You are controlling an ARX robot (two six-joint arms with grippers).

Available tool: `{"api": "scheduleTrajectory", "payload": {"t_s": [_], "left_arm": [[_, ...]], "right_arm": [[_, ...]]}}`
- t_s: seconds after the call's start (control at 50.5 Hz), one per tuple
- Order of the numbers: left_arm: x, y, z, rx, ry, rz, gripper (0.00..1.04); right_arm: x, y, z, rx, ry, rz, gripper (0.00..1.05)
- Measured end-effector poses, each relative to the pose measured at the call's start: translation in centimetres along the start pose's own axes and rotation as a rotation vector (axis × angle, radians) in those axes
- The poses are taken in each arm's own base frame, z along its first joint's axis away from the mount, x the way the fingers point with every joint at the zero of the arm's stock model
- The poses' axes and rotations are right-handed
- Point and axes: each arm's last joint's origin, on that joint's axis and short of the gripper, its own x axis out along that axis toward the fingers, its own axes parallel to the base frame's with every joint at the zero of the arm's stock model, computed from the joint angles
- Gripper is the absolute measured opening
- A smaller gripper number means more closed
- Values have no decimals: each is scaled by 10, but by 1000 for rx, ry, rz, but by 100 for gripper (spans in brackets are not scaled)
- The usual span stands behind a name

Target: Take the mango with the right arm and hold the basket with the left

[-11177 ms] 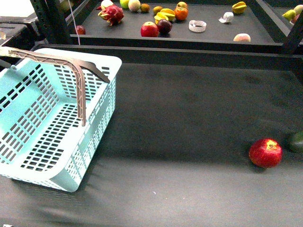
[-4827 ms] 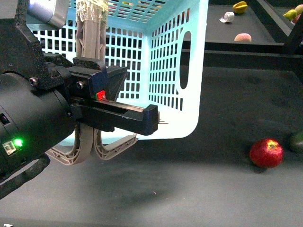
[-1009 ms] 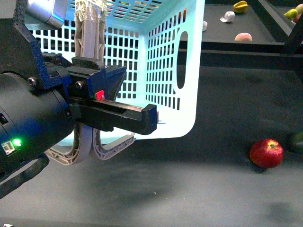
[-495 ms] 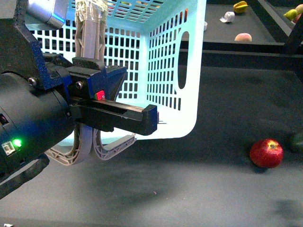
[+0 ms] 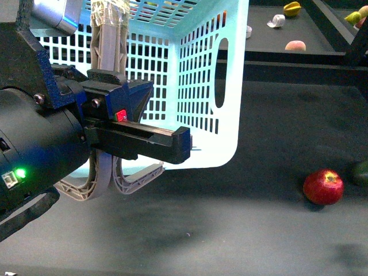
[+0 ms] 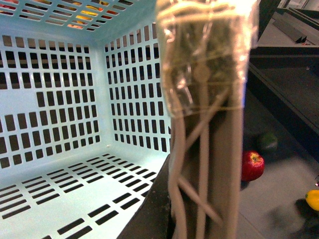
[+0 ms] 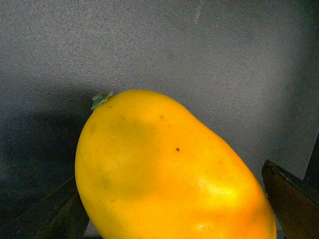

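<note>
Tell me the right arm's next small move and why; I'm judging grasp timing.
Probably close the right gripper on the mango: the fruit sits between its open fingers, with a gap showing at one finger. The left gripper already grips the basket by its handles.

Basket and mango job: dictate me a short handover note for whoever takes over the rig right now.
Left gripper: shut on the handles of the basket, which is tipped with its opening facing the robot.
Right gripper: open, fingers either side of the mango, which lies on the table.
Done: basket held.
Left: close on the mango and lift it.
</note>
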Motion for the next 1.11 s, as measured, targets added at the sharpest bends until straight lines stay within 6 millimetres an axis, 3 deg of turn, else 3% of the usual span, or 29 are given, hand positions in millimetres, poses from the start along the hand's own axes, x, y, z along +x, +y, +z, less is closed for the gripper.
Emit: {"api": "scheduleTrajectory", "payload": {"t_s": [0.277, 0.692, 0.989, 1.108], "left_arm": [[0, 0, 0, 0, 0, 0, 6], [0, 0, 0, 0, 0, 0, 6], [0, 0, 0, 0, 0, -2, 6], [0, 0, 0, 0, 0, -2, 6]], "right_arm": [[2, -1, 1, -34, -4, 1, 71], [-5, 0, 5, 25, -35, 34, 66], [-39, -4, 28, 232, -161, 97, 66], [-72, -12, 56, 331, -278, 104, 66]]}}
